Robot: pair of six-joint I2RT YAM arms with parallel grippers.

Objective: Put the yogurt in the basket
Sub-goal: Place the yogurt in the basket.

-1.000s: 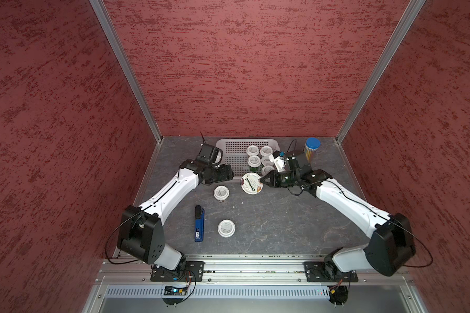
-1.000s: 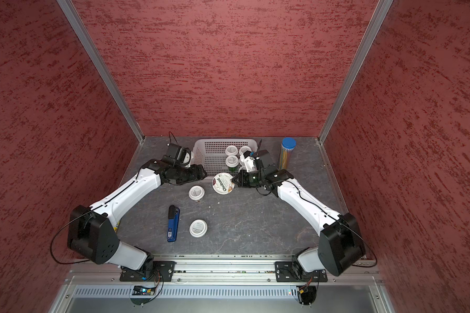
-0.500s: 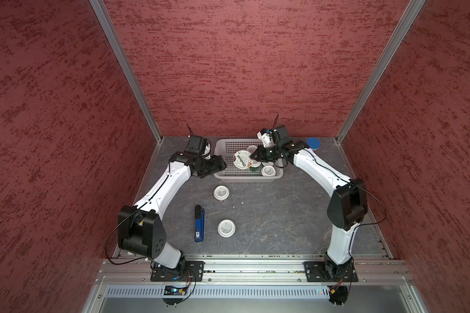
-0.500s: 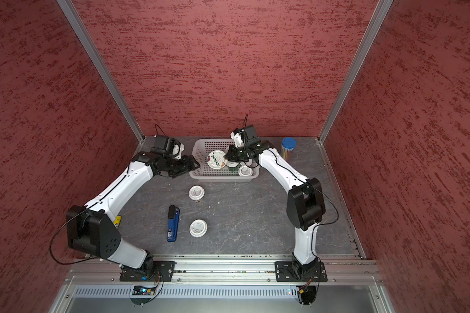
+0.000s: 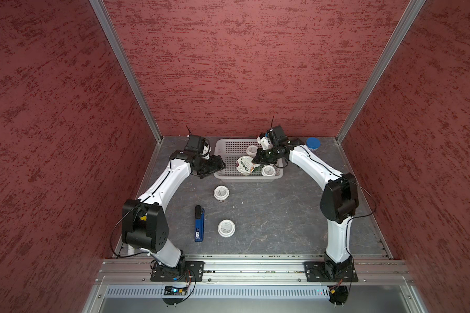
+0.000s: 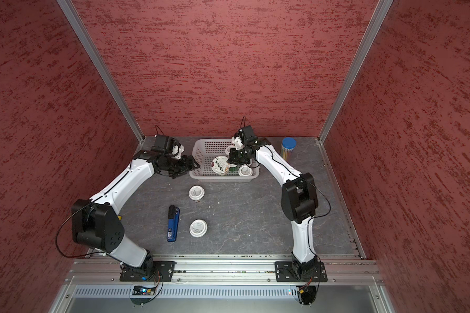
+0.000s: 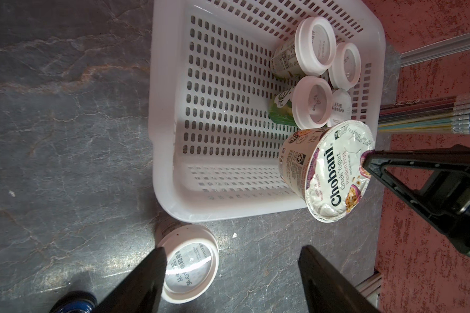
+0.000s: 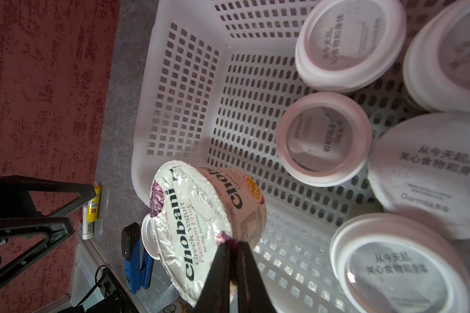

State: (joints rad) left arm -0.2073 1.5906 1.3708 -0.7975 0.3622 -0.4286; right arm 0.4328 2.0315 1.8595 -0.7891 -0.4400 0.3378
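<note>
The pale basket [image 5: 242, 179] [image 6: 215, 178] stands at the back of the table. My right gripper [image 5: 255, 162] [image 8: 232, 245] is shut on the rim of the wide Chobani yogurt cup [image 5: 245, 164] [image 7: 334, 173] [image 8: 190, 222], which hangs tilted over the basket's front part. Several small white-lidded yogurt cups [image 5: 252, 149] [image 8: 324, 139] sit in the basket's right half. Two more small cups [image 5: 221, 193] [image 5: 226, 228] stand on the table in front. My left gripper [image 5: 221, 165] [image 7: 232, 260] is open and empty beside the basket's left wall.
A blue stapler [image 5: 199, 222] lies on the table left of the nearer cup. A blue-capped tube of pencils [image 5: 312, 142] stands right of the basket, behind my right arm. Red walls close in on three sides.
Over the last second my right gripper carried the Chobani cup from above the table in front of the basket to over it. My left arm stayed by the basket's left side.
</note>
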